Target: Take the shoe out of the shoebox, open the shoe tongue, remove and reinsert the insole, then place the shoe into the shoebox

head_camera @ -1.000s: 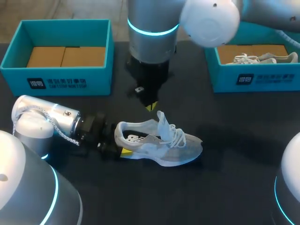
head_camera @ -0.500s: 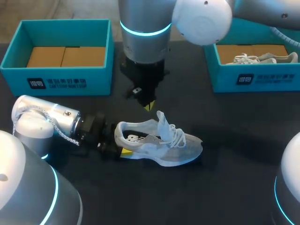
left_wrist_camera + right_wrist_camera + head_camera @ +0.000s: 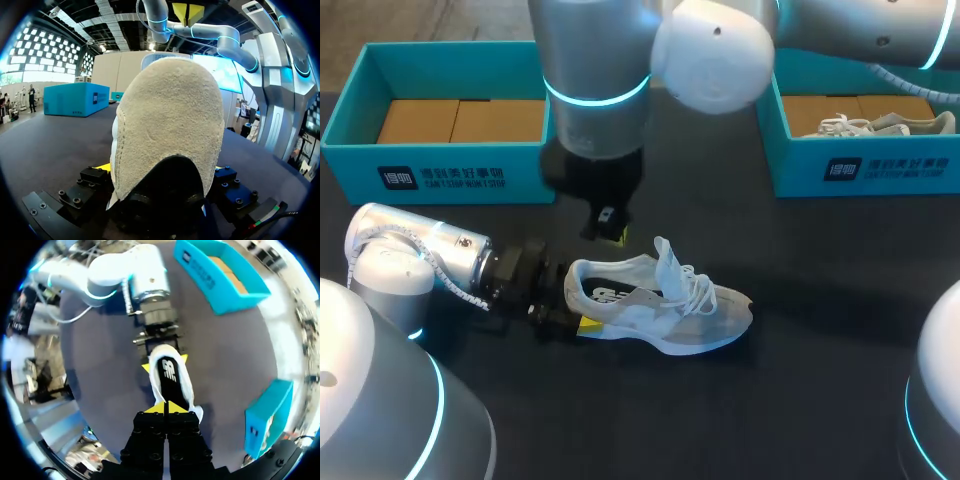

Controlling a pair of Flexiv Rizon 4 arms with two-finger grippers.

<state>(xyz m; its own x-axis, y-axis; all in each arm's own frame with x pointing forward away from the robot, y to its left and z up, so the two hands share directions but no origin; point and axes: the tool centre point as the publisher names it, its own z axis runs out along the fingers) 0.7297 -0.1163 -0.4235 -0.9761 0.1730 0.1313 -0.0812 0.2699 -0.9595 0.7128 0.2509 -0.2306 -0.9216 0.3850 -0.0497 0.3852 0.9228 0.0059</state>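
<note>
left fingers (image 3: 588,324) clamp shoe (image 3: 665,305), right fingers (image 3: 155,409) overhead

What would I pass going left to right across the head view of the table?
Teal open box holding brown cardboard → left gripper → white mesh sneaker it grips by the heel → teal shoebox holding another pale shoe.

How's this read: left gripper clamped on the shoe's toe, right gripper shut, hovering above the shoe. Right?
Not the toe: the left gripper is clamped on the heel of the shoe, which fills the left wrist view. The right gripper is shut, hovering above the shoe, as you said.
</note>
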